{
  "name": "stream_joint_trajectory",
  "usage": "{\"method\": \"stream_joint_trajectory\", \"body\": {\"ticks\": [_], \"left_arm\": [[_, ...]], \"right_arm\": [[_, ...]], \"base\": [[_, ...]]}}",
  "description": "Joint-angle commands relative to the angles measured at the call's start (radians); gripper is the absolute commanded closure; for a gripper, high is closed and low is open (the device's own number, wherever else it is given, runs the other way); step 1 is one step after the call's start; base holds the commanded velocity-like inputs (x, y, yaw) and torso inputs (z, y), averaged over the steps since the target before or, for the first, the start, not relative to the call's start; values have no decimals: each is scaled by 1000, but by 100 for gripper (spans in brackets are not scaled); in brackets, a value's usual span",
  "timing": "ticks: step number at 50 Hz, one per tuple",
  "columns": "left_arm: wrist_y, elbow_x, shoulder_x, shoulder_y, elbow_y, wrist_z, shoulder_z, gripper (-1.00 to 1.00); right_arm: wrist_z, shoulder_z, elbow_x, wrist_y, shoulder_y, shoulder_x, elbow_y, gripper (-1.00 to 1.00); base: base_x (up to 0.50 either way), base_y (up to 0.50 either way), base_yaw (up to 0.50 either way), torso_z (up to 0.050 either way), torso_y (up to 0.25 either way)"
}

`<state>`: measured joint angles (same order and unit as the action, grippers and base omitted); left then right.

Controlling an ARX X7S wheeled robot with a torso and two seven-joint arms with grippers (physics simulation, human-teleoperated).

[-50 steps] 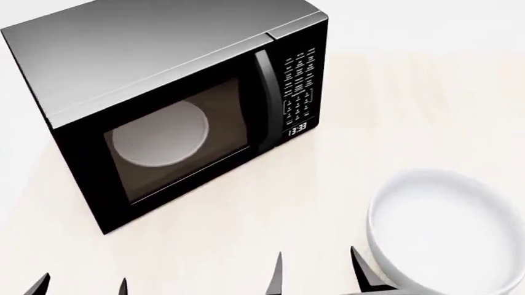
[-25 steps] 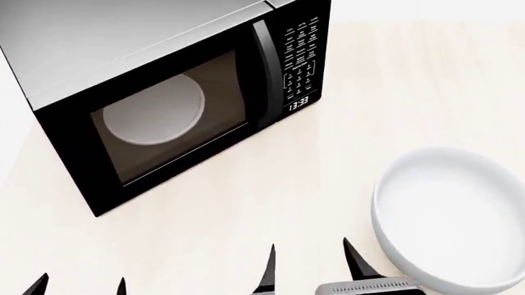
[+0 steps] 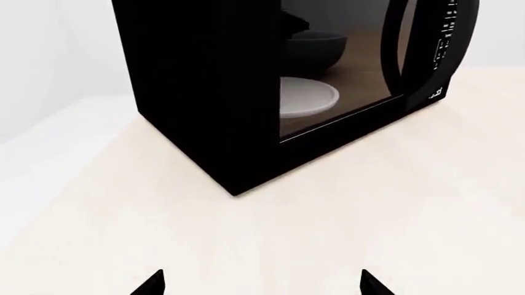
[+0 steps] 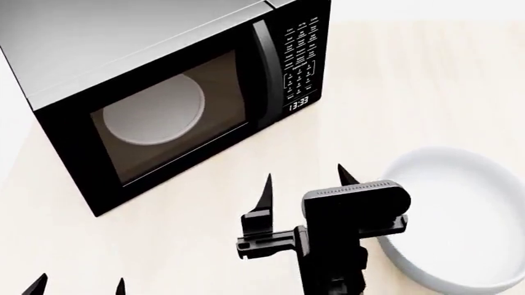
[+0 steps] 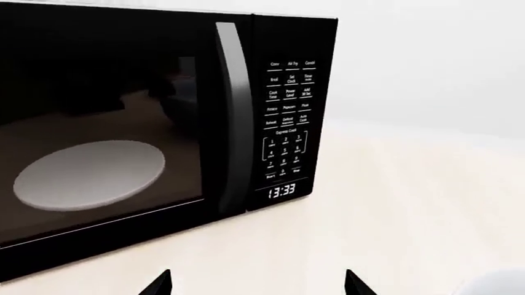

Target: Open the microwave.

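The microwave (image 4: pixel 164 80) is a large black box with a grey top at the table's back left. Its door is shut; the white turntable (image 4: pixel 154 110) shows through the glass. A grey vertical handle (image 4: pixel 264 74) runs beside the keypad (image 4: pixel 299 58), and the clock reads 13:33. My right gripper (image 4: pixel 303 184) is open and empty, raised in front of the microwave's right lower corner, apart from it. In the right wrist view the handle (image 5: pixel 233 117) and keypad (image 5: pixel 287 117) lie ahead of the right gripper (image 5: pixel 258 284). My left gripper (image 4: pixel 78 286) is open at the lower left edge, and open in its wrist view (image 3: pixel 262 284).
A white bowl (image 4: pixel 459 215) stands on the pale wooden table (image 4: pixel 410 92) at the right, close beside my right gripper. In the left wrist view the microwave's near corner (image 3: pixel 233 184) is ahead, with the table edge off to one side.
My right arm has risen and moved forward toward the microwave, now well into the head view. The view itself shifted earlier; the microwave, bowl and left gripper have not moved lately.
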<state>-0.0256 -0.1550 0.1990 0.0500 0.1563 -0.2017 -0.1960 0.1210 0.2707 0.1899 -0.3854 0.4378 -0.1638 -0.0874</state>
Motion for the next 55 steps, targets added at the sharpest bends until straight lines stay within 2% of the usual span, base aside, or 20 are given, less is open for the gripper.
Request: {"method": "stream_joint_trajectory", "body": {"ticks": [1,10,25,33,55], "left_arm": [[0,-13,8,0,1,-3,-2,-100],[1,-24,17,0,8,-8,-1,-100],[5,-40,26,-6,-2,-9,-5,-100],[6,-41,29,-3,3,-13,-12,-100],[8,-50,39,-7,0,-25,-18,-100]], "right_arm": [[-9,32,-37,23,164,14,188,-100],[-68,50,-28,100,270,29,362,-100],[-83,68,-17,99,355,50,459,-100],[-101,87,-33,186,456,81,656,-100],[-121,122,-4,360,647,153,1027,-100]], "base": [[0,0,0,0,0],[0,0,0,0,0],[0,0,0,0,0],[0,0,0,0,0],[0,0,0,0,0]]}}
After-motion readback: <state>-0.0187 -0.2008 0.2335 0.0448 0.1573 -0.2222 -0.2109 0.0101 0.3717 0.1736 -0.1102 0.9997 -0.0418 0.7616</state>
